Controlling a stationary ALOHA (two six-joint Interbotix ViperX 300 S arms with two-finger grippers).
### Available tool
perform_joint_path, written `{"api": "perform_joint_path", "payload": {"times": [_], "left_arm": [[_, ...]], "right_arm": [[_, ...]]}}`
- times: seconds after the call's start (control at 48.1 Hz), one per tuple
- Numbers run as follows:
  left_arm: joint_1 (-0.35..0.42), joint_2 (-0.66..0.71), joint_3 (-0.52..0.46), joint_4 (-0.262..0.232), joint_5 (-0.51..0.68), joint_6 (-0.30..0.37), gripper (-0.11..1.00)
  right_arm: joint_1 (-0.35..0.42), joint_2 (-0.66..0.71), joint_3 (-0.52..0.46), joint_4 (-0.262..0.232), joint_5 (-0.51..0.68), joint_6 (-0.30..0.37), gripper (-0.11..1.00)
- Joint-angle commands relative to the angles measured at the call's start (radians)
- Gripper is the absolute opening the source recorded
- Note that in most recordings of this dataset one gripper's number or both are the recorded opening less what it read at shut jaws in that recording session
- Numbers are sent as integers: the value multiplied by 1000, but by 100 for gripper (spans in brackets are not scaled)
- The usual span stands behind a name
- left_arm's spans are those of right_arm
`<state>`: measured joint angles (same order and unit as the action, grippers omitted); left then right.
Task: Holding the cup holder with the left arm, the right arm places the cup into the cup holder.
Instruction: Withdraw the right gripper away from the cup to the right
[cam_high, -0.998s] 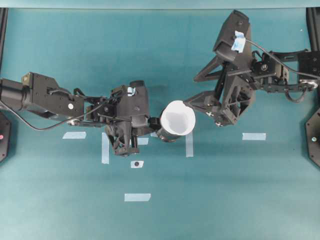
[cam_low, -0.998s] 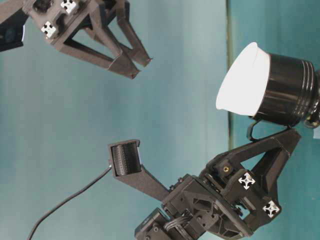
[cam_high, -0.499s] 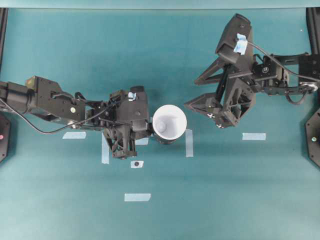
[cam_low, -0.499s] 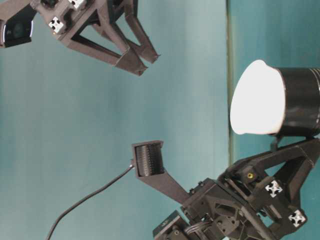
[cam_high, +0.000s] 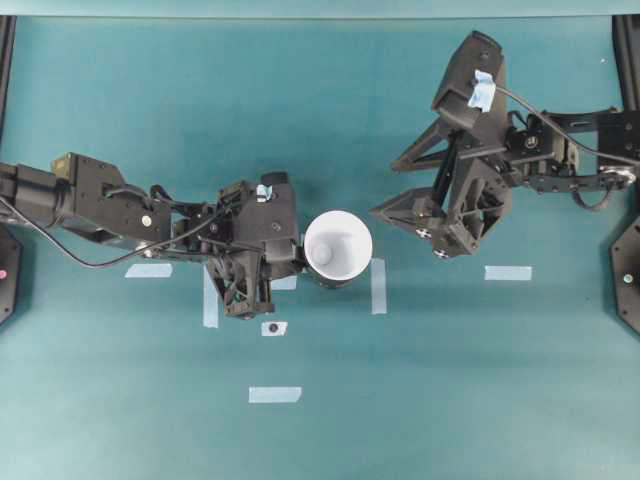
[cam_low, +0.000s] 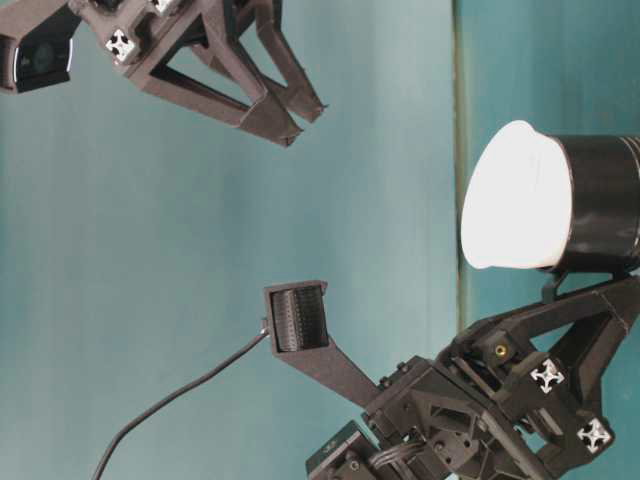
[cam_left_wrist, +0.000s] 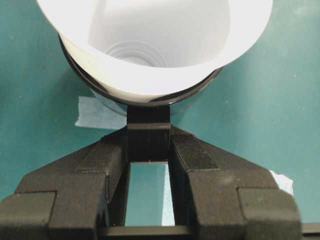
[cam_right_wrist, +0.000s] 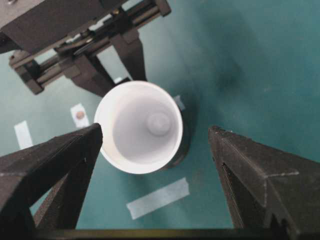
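The white cup (cam_high: 338, 247) sits upright inside the black cup holder (cam_high: 334, 284), with its wide rim above the holder's rim. My left gripper (cam_high: 298, 254) is shut on the holder's short handle (cam_left_wrist: 148, 120), seen close in the left wrist view with the cup (cam_left_wrist: 155, 45) just ahead. My right gripper (cam_high: 383, 188) is open and empty, to the right of the cup and apart from it. In the right wrist view the cup (cam_right_wrist: 140, 130) and the holder (cam_right_wrist: 182, 146) lie below and between its spread fingers (cam_right_wrist: 75, 150). The table-level view shows the cup (cam_low: 515, 195) seated in the holder (cam_low: 600, 205).
Pale tape strips lie on the teal table: one right of the holder (cam_high: 378, 285), one further right (cam_high: 508, 272), one in front (cam_high: 275, 394), and two on the left (cam_high: 210, 297) (cam_high: 149, 270). A taped dark dot (cam_high: 273, 328) lies near the left gripper.
The left gripper has brought the tilted, raised holder and cup down and slightly left to upright. The right gripper has drawn a little further from the cup, still open.
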<state>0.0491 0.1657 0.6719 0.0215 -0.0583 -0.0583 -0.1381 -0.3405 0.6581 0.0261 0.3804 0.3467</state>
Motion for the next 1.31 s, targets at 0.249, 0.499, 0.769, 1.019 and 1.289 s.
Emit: {"api": "perform_joint_path", "payload": {"times": [0.249, 0.499, 0.769, 1.019, 1.289], "left_arm": [[-2, -18, -17, 6, -9, -2, 26], [-2, -21, -26, 5, -11, -5, 51], [-2, -32, -49, 5, -9, -2, 93], [-2, -46, -43, 5, -3, -2, 92], [-2, -57, -44, 5, -2, -2, 92]], "right_arm": [[12, -41, 5, 3, -23, 12, 94], [23, -41, 18, 3, -28, 12, 94], [31, -41, 29, 3, -35, 12, 94], [34, -41, 35, 3, -35, 11, 94], [35, -43, 40, 3, -35, 11, 94]]}}
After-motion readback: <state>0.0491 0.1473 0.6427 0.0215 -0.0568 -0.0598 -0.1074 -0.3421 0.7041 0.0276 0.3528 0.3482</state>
